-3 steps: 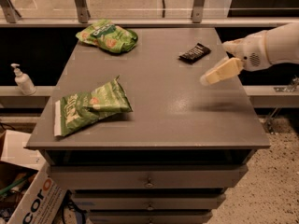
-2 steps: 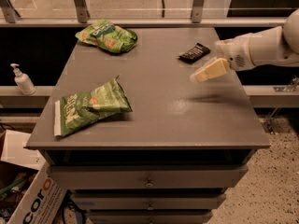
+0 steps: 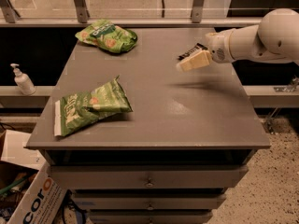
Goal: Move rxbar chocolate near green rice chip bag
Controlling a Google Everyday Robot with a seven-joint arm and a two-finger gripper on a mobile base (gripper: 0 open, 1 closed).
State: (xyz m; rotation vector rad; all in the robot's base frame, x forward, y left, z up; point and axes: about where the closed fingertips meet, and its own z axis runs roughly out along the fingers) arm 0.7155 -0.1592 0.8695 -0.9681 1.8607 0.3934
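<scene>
Rxbar chocolate (image 3: 188,52) lies at the table's (image 3: 187,120) two o'clock, with the gripper (image 3: 193,61) right at it; it is wide open. This looks like the approach step. The next move would be to grasp the bar and carry it toward the green rice chip bag (image 3: 106,35) at eleven o'clock.

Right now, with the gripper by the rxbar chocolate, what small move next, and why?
Probably ease the gripper down onto the rxbar chocolate just behind it: it hovers above the table, casting a shadow, and the bar lies flat at the right rear, far from the green rice chip bag at the left rear.
</scene>
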